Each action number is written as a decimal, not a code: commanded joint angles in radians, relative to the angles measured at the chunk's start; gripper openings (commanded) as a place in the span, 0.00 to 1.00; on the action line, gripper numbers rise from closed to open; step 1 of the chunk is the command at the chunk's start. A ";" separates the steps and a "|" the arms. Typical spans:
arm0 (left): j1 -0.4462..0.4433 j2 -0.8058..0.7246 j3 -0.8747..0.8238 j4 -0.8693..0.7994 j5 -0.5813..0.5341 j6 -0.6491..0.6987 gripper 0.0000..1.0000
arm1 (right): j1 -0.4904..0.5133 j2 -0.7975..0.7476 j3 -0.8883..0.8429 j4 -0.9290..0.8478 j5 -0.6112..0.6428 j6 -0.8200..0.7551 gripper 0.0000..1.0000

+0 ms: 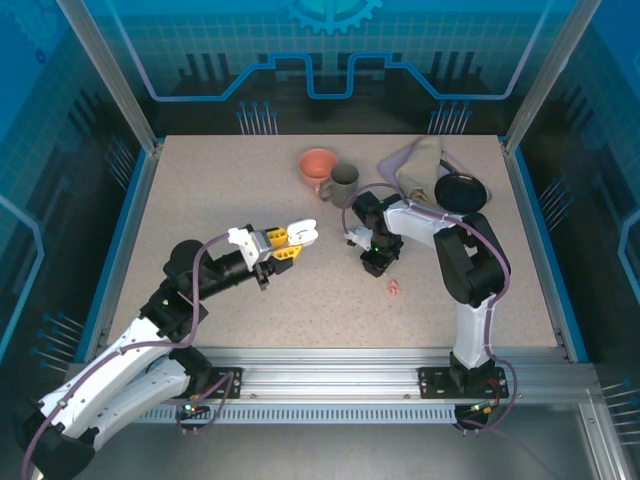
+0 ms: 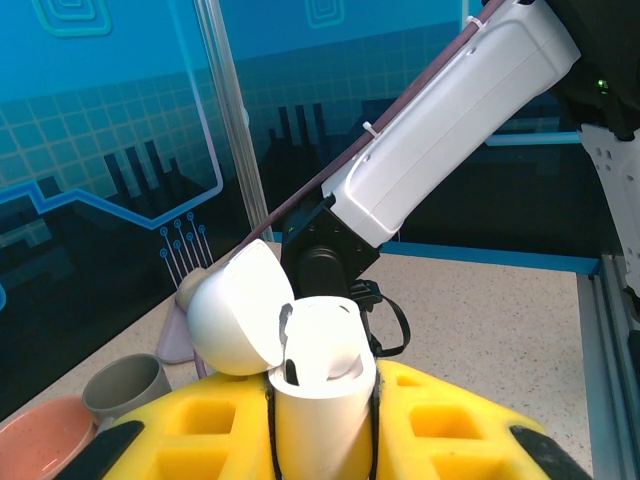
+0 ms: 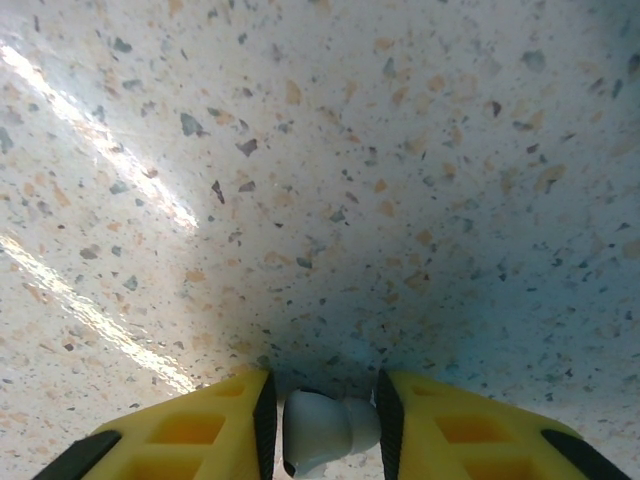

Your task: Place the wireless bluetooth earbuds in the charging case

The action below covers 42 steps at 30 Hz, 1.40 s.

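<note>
- Left fingers clamp the open white charging case, lid flipped back, above the counter.
- Right fingers are closing on a white earbud just over the counter.
- A pink earbud lies nearby.

Surface bare on L side & along near edge: wide room there. Back-centre crowded: pink bowl right beside grey cup, then beige cloth & black disc further R. Mid-surface, left hand holds open charging case off the surface; right arm's white link crosses just ahead of it. Narrow gap btwn the two hands. Low over surface, right hand, finger gap taken by white earbud; bare surface ahead. Pink earbud lies near it, not touching.
</note>
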 commanded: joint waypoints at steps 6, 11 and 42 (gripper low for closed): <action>-0.009 -0.009 0.033 0.007 -0.001 0.006 0.00 | -0.006 -0.016 -0.008 -0.011 0.008 0.006 0.33; -0.010 -0.007 0.035 0.006 0.000 0.007 0.00 | -0.016 -0.039 -0.022 -0.002 0.002 0.004 0.32; -0.009 0.086 0.023 0.175 0.037 -0.156 0.00 | -0.270 -0.796 -0.197 0.436 -0.703 0.150 0.30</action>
